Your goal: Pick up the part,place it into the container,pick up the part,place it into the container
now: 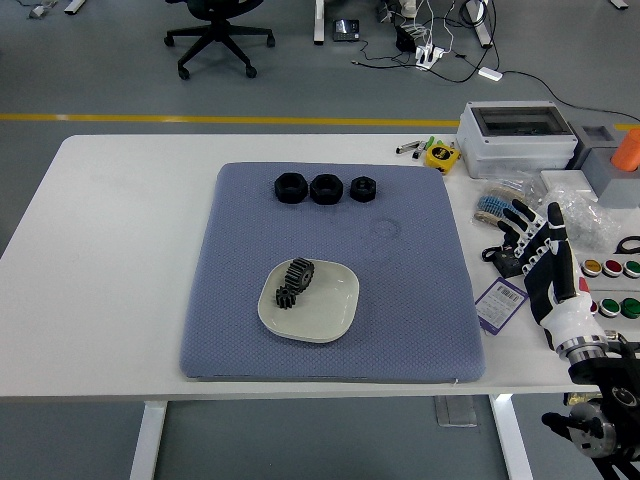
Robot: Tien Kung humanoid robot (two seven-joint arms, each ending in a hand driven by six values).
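The white-and-black right hand [545,268] stands at the table's right side, off the pad, fingers [520,215] spread and pointing up and away from the robot, with nothing in its hold. The left hand is not in view. Two black toothed metal gears [296,281] lie touching one another in the shallow cream square dish [335,305], which sits on the near middle of the blue-grey textured pad [400,300]. Three black hexagonal nut-like parts [325,188] stand in a row near the pad's far edge, close together but apart from the dish. Relation governing any next pick: the row lies to the left of and beyond the right hand, well apart from it, its line running across the table from left to right; the rightmost part is the nearest to the hand, and the dish lies to the left at about the hand's own depth. Judgement: with two parts already in the dish, the stated task appears complete or nearly so. The white table [110,250] is bare on its left; its right side carries a grey lidded box [515,135], a yellow tape measure [440,155], clear bags and coloured push-buttons [600,268], crowding the hand's surroundings. Beyond lies a grey floor with a yellow line [200,119], cables and an office chair base [215,40].
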